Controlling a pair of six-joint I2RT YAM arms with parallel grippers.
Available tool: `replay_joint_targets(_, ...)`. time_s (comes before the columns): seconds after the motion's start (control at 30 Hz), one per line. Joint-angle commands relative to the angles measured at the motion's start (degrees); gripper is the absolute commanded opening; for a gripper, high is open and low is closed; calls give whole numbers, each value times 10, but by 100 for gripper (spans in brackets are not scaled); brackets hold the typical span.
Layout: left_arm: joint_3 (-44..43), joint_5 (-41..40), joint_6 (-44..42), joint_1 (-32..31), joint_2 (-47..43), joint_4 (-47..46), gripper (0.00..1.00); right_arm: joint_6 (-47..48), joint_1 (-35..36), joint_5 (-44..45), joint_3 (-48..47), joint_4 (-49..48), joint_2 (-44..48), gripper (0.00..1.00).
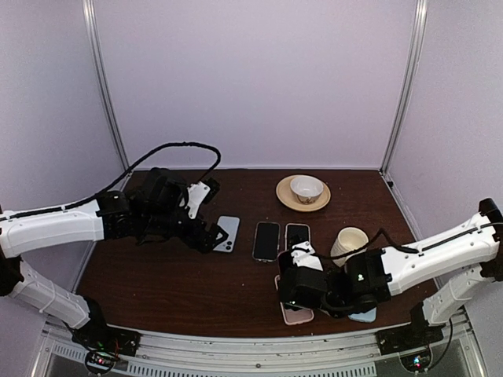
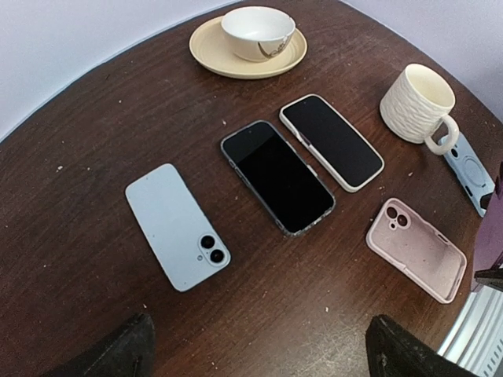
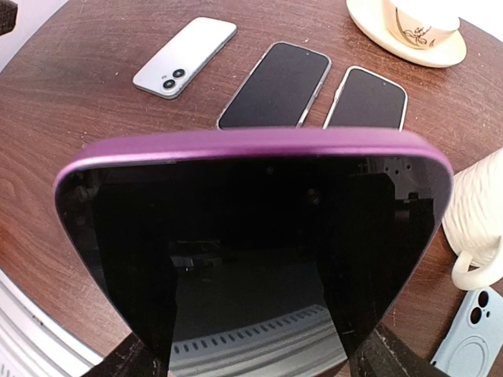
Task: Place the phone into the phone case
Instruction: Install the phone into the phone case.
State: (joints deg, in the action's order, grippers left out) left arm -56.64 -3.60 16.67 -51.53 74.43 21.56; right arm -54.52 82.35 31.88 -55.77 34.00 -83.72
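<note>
Our left jaws hang released over the pale blue phone [image 2: 177, 228], which lies face down on the desk [image 2: 78, 141]. Our right jaws grasp a purple-cased phone [image 3: 251, 251], near the empty pink case [image 2: 416, 250].

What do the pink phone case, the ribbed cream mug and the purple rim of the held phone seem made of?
Pink phone case: matte, no glare, thick rounded edges; probably silicone or soft plastic.
Ribbed cream mug: thick rim, slight sheen; likely glazed ceramic.
Purple-rimmed phone: rim smooth with a satin highlight; silicone or plastic, can't tell which.
</note>
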Motion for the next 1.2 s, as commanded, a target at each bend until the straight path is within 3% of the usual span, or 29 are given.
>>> replay_joint_targets(0.0,6,-14,1,7,-22,1,97,-67,35,109,15,-65,-35,0)
replay_joint_targets(0.17,6,-12,-9,7,-31,0,98,-109,49,96,8,-38,-82,0)
replay_joint_targets(0.33,5,-1,-9,7,-23,2,98,-181,57,109,-14,50,-105,0)
replay_joint_targets(0.67,2,9,-9,9,-13,4,97,-172,59,107,14,2,-107,0)
replay_joint_targets(1.17,0,15,-11,9,-9,6,97,-188,51,83,0,39,-143,0)
